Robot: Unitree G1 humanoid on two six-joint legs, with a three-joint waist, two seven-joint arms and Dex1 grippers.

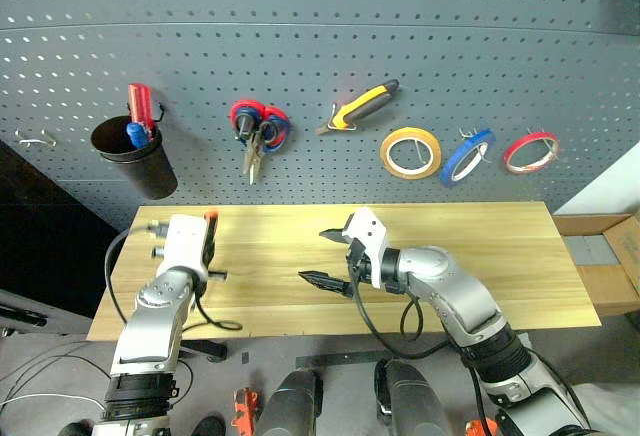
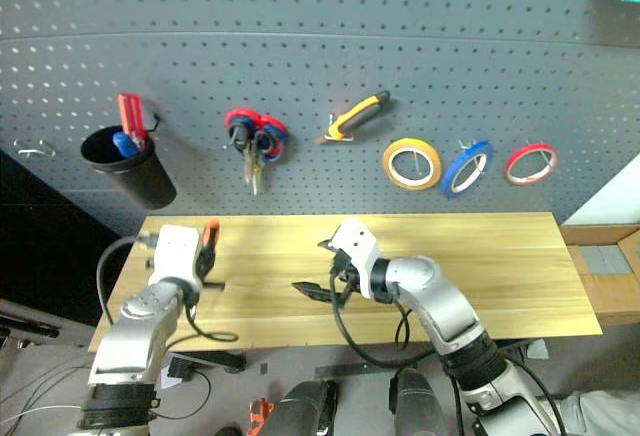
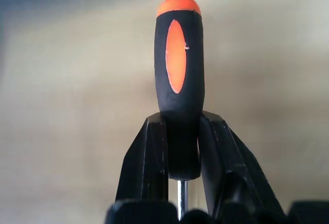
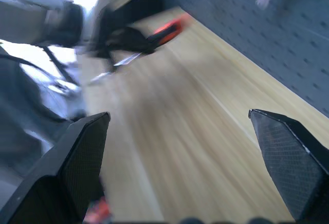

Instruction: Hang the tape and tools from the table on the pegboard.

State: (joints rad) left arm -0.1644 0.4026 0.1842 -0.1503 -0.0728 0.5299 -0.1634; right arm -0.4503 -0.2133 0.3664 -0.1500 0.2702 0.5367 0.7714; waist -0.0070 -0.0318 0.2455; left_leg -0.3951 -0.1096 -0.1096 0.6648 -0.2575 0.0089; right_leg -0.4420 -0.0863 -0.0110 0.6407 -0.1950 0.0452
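left gripper (image 3: 177, 147) clamps screwdriver (image 3: 178, 80); shaft visible at wrist.

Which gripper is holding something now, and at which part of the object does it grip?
The left gripper holds the screwdriver by the lower end of its orange-and-black handle, near the shaft. The right gripper is open and holds nothing.

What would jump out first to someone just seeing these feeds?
The left gripper, shut on the orange-and-black screwdriver over the table's left end. Next, the colourful row hanging on the pegboard: yellow roll, blue roll, red tape. The right gripper is open mid-table.
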